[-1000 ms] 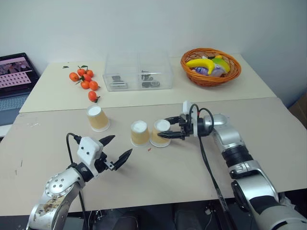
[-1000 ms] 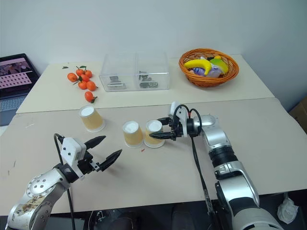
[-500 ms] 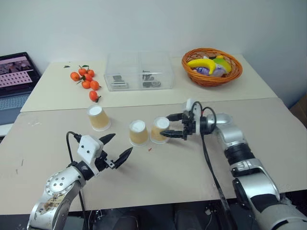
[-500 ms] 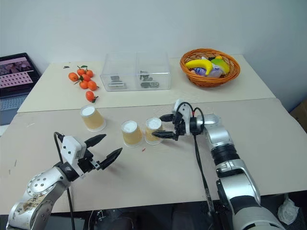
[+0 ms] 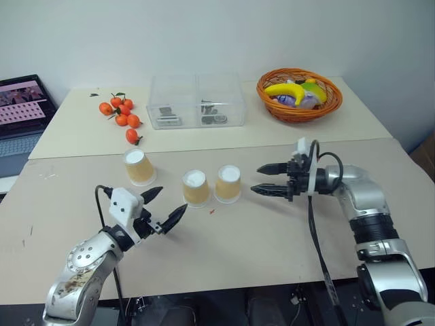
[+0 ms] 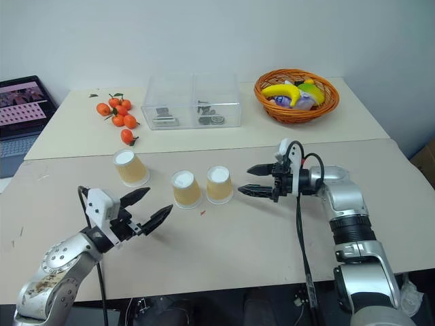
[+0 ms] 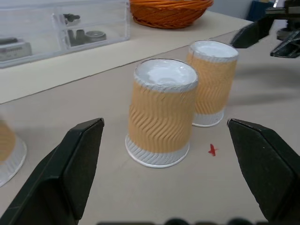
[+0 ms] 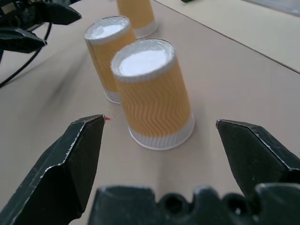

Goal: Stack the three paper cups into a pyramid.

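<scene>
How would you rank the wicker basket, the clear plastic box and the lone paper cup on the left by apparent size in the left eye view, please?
1. Clear plastic box, widest.
2. Wicker basket, slightly narrower.
3. Lone paper cup, clearly smallest, though it stands nearer the camera.

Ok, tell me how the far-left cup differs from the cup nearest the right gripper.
The far-left cup stands alone, well apart; the cup nearest the right gripper stands close beside the middle cup. The far-left cup lies nearer the tangerines, the other before the open right gripper. Both are upside down, tan, white-rimmed.
</scene>
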Robot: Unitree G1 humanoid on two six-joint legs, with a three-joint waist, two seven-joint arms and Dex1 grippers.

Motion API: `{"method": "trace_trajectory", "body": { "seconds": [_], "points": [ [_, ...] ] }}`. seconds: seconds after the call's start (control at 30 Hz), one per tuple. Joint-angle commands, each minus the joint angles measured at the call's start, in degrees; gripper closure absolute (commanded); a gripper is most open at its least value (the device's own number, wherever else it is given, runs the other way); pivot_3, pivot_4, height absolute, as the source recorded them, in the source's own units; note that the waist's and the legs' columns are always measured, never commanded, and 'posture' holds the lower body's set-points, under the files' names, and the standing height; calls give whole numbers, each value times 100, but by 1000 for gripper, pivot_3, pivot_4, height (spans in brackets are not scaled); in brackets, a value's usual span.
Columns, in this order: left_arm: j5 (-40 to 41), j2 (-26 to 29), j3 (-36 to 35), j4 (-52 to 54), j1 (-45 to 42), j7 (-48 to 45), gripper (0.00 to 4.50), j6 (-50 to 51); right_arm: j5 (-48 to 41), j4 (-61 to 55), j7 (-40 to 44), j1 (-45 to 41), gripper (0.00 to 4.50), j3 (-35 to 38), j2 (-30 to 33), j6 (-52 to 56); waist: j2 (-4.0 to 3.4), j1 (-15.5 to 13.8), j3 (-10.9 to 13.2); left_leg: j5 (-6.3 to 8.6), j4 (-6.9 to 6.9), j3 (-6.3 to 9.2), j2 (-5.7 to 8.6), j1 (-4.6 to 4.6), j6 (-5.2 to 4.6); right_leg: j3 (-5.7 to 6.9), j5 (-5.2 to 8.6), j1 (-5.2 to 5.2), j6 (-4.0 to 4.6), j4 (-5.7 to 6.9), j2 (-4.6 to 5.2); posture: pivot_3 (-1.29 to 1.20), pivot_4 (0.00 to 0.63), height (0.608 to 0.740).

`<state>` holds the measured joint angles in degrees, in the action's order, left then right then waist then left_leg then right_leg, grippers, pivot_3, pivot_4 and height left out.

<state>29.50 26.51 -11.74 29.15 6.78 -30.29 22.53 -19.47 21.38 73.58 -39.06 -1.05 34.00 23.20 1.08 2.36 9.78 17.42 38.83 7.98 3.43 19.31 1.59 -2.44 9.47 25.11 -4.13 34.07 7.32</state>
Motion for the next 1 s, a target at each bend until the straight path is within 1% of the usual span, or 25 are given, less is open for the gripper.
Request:
{"method": "trace_trajectory", "body": {
  "seconds": [0.03,0.1,0.17,0.3,0.4,0.53,0.63,1.0],
  "points": [
    [221,-52,-593,-50,10,359,0,132,-342,-376,-16,100,39,487,310,107,0,-2,0,0,-1,0,-1,0,0,0,0,0,0,0,0,0,150,728],
    [236,-27,-878,-208,-8,542,0,216,-551,-821,-24,313,39,711,498,267,0,-19,0,0,-1,0,-1,0,0,0,0,0,0,-1,0,0,150,728],
    [206,52,-1004,-385,-65,609,0,286,-785,-1324,-83,534,39,806,566,512,0,-32,0,0,-2,0,-1,1,-1,0,0,0,0,0,0,0,150,728],
    [-169,263,-923,-819,-309,782,0,384,-1035,-2049,-411,880,39,903,514,757,1,-31,0,0,2,-2,-1,-1,0,0,1,-6,-1,0,0,0,150,728],
    [-496,381,-735,-1160,-576,850,0,394,-1266,-2512,-670,1051,39,988,450,953,1,-42,0,0,4,-3,-1,-2,0,0,-1,-8,-4,0,-1,0,150,728],
    [-663,450,-531,-1412,-910,760,0,360,-1512,-3031,-1011,1204,39,1086,404,1108,2,-82,-1,0,3,-3,0,1,0,0,-2,-4,-4,-1,-1,0,150,728],
    [-753,468,-446,-1641,-1164,739,0,379,-1559,-3234,-1190,1308,39,1058,406,1118,2,-106,-1,1,2,-3,-1,1,1,1,-3,-1,-4,-2,-1,0,150,728],
    [-937,454,-199,-2488,-2106,589,0,435,-1624,-3424,-1578,1474,39,962,349,1060,3,-143,-1,0,3,-3,0,1,1,1,-4,-2,-4,-1,-1,0,150,728]
  ]
}}
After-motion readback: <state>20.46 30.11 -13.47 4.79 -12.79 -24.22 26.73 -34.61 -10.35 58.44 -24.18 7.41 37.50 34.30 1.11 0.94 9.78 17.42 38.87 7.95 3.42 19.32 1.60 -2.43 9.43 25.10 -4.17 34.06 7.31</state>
